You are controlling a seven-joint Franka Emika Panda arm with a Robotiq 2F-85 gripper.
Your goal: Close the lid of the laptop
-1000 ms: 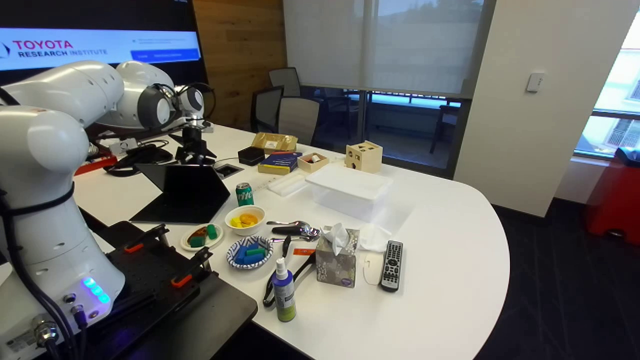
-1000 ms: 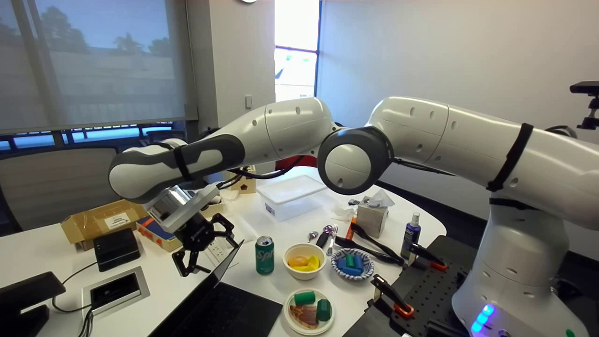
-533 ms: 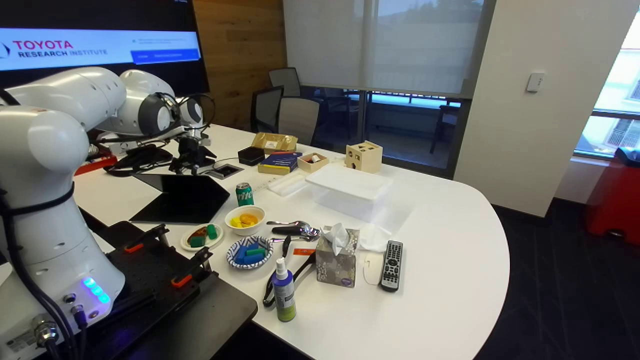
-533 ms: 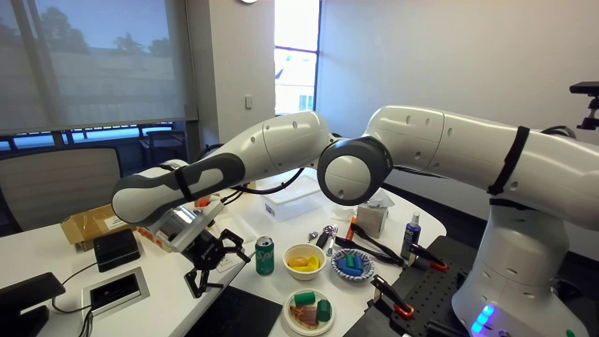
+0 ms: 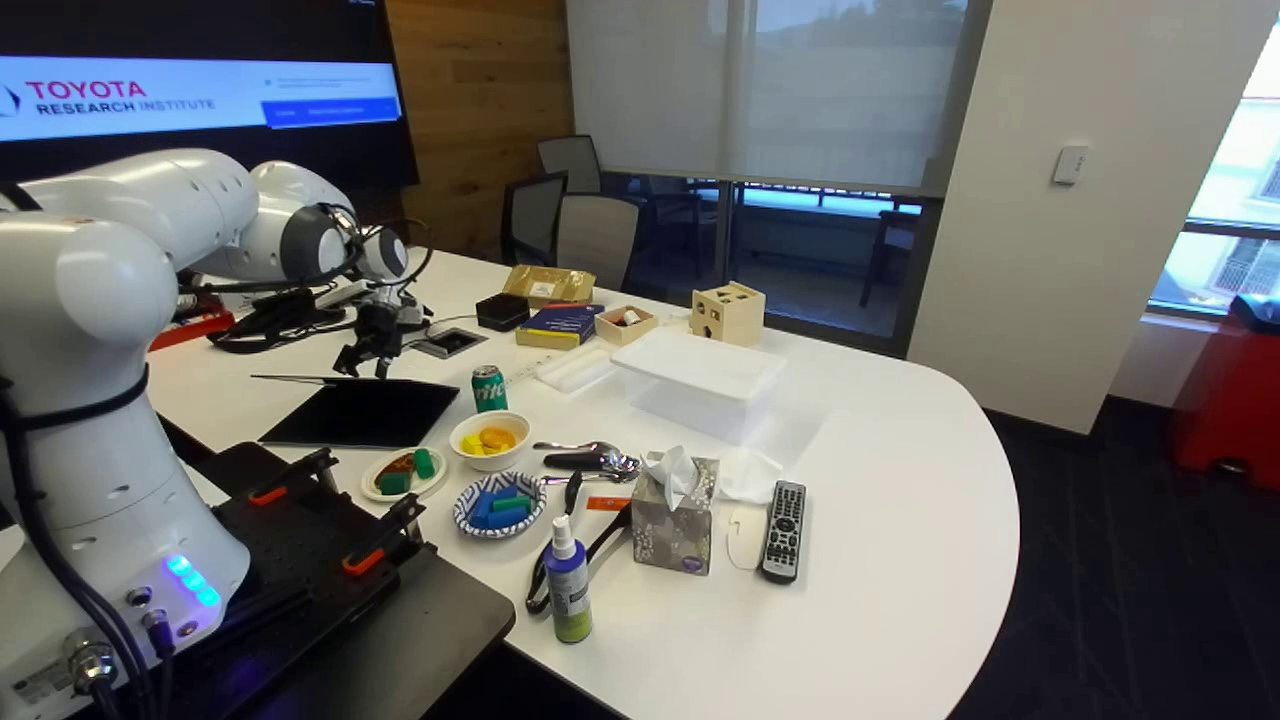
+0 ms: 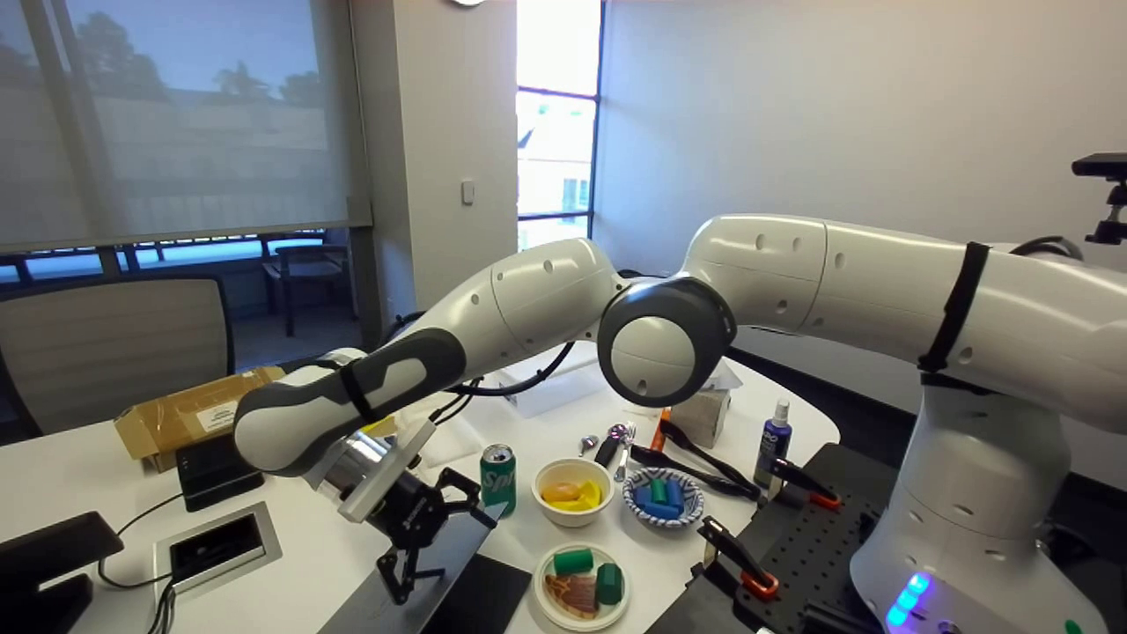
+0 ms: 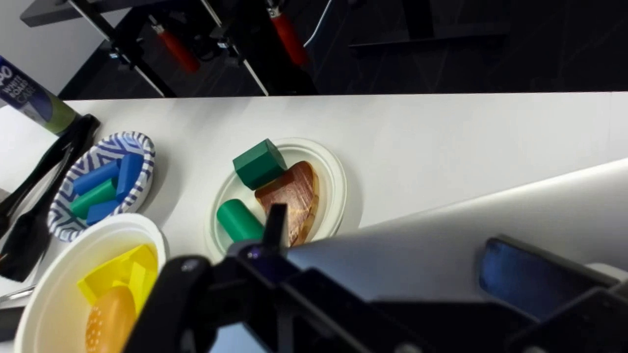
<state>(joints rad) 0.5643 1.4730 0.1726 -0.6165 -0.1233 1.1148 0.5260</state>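
The laptop (image 5: 350, 418) lies on the table beside the robot base, with its black keyboard part (image 6: 493, 588) showing. Its lid (image 6: 374, 603) is tilted low over the keyboard at a shallow angle, dark grey outer shell facing up. In an exterior view the lid shows as a thin edge (image 5: 300, 378). My gripper (image 6: 467, 548) is over the lid, fingers spread, with the fingertips at the outer shell and seemingly touching it. It also shows at the lid's edge in an exterior view (image 5: 364, 368). In the wrist view the open fingers (image 7: 385, 245) frame the grey lid surface (image 7: 402, 264).
A green can (image 6: 498, 484) stands close to the lid's corner and a finger. A plate with toy food (image 6: 541, 592), a bowl with yellow pieces (image 6: 563, 518) and a patterned bowl (image 6: 697, 511) sit beside the laptop. A table socket box (image 6: 220, 555) lies behind.
My gripper has moved down and toward the robot base, staying open. The lid has swung down with it, from clearly raised to a low angle over the keyboard.
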